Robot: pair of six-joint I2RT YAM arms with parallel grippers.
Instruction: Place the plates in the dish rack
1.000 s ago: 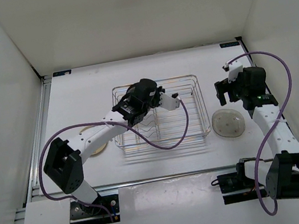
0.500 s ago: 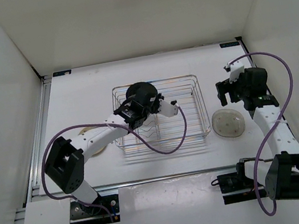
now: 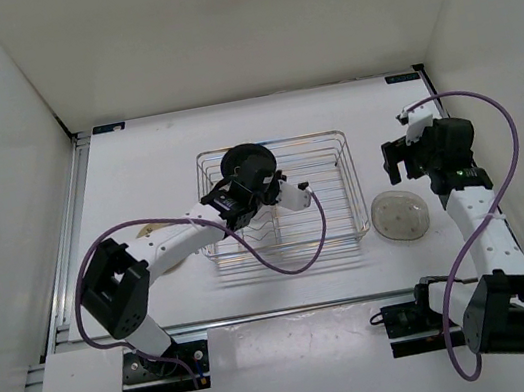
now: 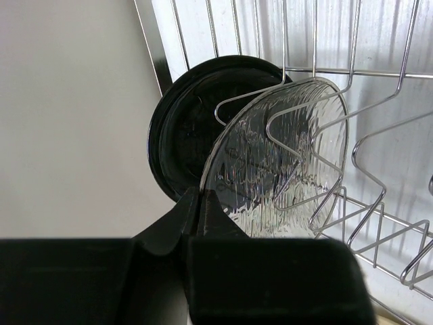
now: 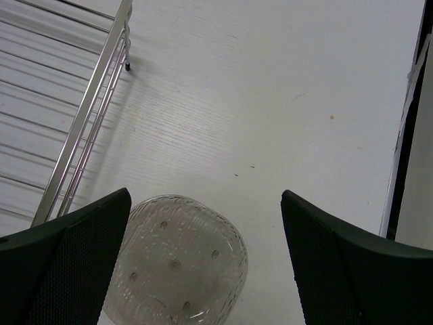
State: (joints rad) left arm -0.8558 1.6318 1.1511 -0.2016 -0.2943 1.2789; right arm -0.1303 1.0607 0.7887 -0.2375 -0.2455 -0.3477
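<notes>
One clear plate (image 4: 284,156) pinched by L gripper (image 4: 200,203); seat upright btwn rack (image 3: 303,138) dividers before release. R gripper (image 5: 204,198) spread.

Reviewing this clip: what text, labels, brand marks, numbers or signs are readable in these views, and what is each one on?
Readable text: none in any view.
Two small dark strips at the far corners of the table: too small to tell whether they carry writing.
Black plate, ribbed clear plate, dotted clear plate, dish rack: no markings visible.
</notes>
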